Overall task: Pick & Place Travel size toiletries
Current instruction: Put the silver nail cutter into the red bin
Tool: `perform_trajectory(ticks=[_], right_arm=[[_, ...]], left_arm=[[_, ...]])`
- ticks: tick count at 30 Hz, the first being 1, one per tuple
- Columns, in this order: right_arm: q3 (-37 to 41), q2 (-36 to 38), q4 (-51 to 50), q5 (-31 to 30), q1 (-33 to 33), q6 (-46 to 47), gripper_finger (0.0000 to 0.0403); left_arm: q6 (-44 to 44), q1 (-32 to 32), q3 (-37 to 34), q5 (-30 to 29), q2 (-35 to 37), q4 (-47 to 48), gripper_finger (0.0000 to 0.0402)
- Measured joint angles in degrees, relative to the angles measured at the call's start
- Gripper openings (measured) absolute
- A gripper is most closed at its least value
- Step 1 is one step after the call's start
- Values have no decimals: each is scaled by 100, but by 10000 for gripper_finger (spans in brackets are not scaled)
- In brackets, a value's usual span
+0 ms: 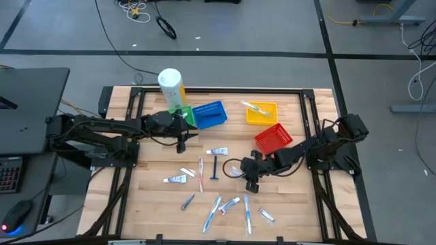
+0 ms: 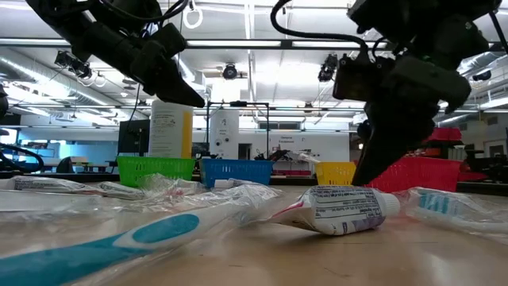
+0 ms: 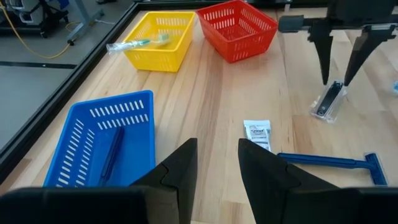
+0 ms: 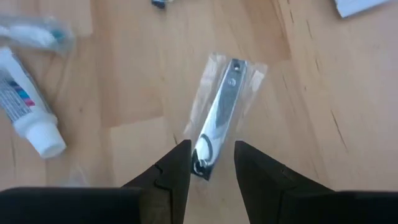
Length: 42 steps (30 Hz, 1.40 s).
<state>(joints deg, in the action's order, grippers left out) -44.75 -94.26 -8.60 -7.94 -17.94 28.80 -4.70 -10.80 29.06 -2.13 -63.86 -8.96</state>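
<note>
Right wrist view: your right gripper point(image 4: 211, 160), empty and part-open, straddles a wrapped nail clipper point(image 4: 219, 110); light, stiff, slippery film, so pinch mid-body.

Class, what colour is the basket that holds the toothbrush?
Yellow; the basket holding the toothbrush shows best in the left wrist view.

Toiletries point(image 1: 216, 197) lie scattered on the wooden table point(image 1: 150, 190), with four coloured baskets point(image 1: 208, 113) behind them.
</note>
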Motion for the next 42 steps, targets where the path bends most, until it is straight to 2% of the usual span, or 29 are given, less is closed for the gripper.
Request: perform_trajectory(ticks=[10, 17, 26, 31, 36, 42], right_arm=[[-7, -307, 54, 46, -97, 354, 131], [-28, -568, 68, -180, -196, 328, 128], [-17, -574, 92, -296, -239, 179, 71], [-201, -523, -40, -83, -176, 180, 64], [-519, -103, -754, 12, 33, 42, 62], [-794, 724, -2158, -905, 304, 25, 61]], left_arm=[[51, 2, 0, -1, 0, 93, 123], [74, 2, 0, 0, 0, 136, 123], [-18, 2, 0, 0, 0, 217, 123], [-14, 1, 0, 0, 0, 217, 123], [-7, 0, 0, 0, 0, 217, 123], [-5, 1, 0, 0, 0, 226, 123]])
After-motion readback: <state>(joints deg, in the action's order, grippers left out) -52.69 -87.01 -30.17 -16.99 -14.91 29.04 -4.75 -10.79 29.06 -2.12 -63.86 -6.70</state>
